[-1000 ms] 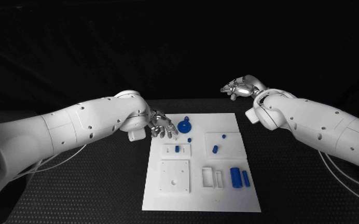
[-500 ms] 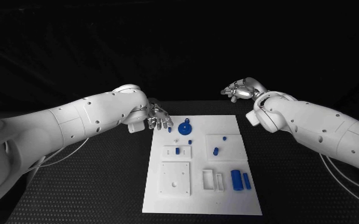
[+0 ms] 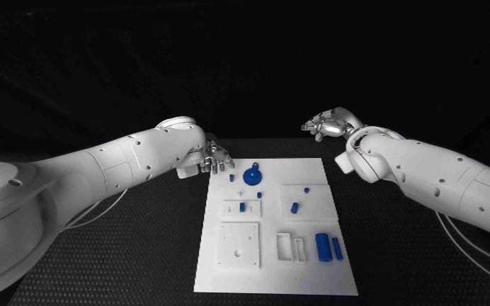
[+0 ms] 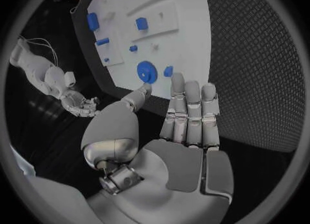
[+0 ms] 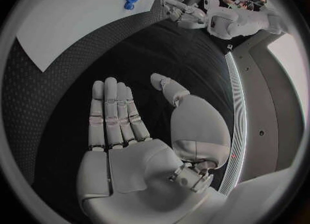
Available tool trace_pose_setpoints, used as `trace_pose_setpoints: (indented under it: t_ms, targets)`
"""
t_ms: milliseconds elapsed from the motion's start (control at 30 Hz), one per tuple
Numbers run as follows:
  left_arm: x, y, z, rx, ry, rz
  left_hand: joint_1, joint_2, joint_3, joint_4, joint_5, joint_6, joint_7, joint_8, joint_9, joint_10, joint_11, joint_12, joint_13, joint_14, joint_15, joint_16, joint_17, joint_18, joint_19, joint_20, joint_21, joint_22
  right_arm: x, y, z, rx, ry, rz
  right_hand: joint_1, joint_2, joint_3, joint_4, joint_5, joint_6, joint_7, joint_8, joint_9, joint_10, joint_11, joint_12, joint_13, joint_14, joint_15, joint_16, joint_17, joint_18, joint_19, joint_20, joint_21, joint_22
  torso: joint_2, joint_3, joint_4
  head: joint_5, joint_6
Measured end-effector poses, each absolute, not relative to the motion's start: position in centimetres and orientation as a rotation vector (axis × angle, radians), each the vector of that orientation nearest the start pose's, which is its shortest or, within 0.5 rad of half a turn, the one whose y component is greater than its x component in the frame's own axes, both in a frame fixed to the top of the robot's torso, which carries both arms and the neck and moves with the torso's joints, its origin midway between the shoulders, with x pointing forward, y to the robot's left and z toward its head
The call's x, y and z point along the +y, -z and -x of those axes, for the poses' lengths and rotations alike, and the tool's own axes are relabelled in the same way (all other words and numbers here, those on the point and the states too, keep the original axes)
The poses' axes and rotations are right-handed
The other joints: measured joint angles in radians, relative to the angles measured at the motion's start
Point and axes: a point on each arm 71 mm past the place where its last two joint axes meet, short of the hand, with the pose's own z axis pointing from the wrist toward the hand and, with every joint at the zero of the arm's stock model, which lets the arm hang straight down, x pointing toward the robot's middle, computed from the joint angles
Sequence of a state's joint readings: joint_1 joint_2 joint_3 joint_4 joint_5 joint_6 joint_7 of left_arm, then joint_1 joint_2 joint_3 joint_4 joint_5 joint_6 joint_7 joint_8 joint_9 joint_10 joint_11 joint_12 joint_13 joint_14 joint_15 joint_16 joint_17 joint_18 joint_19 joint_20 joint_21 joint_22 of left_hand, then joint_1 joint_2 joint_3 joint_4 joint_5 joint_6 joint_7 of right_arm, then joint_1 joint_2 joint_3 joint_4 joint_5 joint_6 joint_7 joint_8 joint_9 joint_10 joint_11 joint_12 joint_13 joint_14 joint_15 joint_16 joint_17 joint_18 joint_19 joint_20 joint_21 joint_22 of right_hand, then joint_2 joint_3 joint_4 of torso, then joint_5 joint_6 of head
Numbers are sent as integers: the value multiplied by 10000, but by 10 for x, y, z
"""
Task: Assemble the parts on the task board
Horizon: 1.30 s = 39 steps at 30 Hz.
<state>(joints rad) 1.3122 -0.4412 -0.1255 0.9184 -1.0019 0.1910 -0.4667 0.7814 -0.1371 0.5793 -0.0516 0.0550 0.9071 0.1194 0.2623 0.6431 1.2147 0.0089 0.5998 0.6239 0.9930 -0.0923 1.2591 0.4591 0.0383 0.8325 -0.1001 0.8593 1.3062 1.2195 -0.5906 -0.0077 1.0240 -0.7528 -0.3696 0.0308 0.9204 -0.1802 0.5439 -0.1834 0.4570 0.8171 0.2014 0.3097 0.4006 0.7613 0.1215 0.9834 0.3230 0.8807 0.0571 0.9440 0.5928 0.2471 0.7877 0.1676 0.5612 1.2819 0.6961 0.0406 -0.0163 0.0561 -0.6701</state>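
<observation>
We see the left robot hand (image 3: pixel 212 161) spread flat and empty just off the task board (image 3: pixel 275 278) corner, blue gear (image 3: pixel 252 175) near its fingertips, right robot hand (image 3: pixel 327 123) also spread, empty, above the black counter (image 3: pixel 133 263) beyond the board.

One flat white rectangular task board (image 3: pixel 226 270) on the black table, and on it I count eight small blue plastic parts: one round gear-like disc (image 3: pixel 252 176), two tall cylinders side by side (image 3: pixel 321 243) near the front edge, and five little pegs and blocks (image 3: pixel 293 207) scattered mid-board. Two silver many-fingered hands, one left (image 3: pixel 212 161), one right (image 3: pixel 325 125)
</observation>
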Motion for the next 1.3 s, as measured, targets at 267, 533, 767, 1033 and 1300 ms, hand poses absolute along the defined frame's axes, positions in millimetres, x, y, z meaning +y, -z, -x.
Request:
trace_pose_setpoints:
  t_ms: [267,533,767,1033,1300]
  targets:
    - [182,229,-581,23040,2647,2819,0,0,28,28,0,0,-2,0,0,0,0,-4,1,-12,13,0,0,1,0,1,0,16,-231,194,-577,16024,-8151,-6105,0,0,0,0,0,1,-1,0,0,0,0,0,-10,0,0,0,0,-1,0,0,0,0,5,5,-1,-21,-24]
    - [180,238,-581,23235,2610,2820,96,95,28,28,0,0,-4,0,1,0,0,-4,1,-14,18,0,1,1,1,0,-37,14,-230,194,-576,16033,-8197,-6083,0,0,0,0,0,1,-1,0,-9,0,0,0,-10,0,0,0,-9,0,0,0,0,-1,14,3,-10,-42,-34]
    - [179,244,-580,23350,2584,2831,182,182,-1,-2,0,-51,15,0,1,-1,0,-4,1,-18,22,0,11,0,1,0,-37,14,-229,194,-576,16036,-8217,-6074,0,0,0,0,0,2,-2,0,-9,0,0,0,-20,0,0,0,-8,-1,0,0,-30,8,22,-1,-20,-53,-44]
    - [180,246,-581,23411,2577,2869,266,266,-28,-84,0,-53,15,0,1,-1,0,-4,2,-29,36,0,16,0,1,0,-37,12,-228,194,-576,16042,-8232,-6065,0,0,0,0,0,2,-3,0,-9,0,0,0,-29,0,0,39,-17,0,0,0,-38,13,16,-2,-16,-69,-72]
    - [182,250,-582,23519,2634,3058,372,478,-85,-198,0,-55,12,0,-10,-1,-1,-4,2,-29,40,0,34,0,1,1,-76,11,-226,194,-576,16050,-8266,-6048,0,0,0,0,0,2,-3,0,-9,0,0,0,-28,0,0,39,-17,0,0,0,-38,12,12,-4,-13,-70,-76]
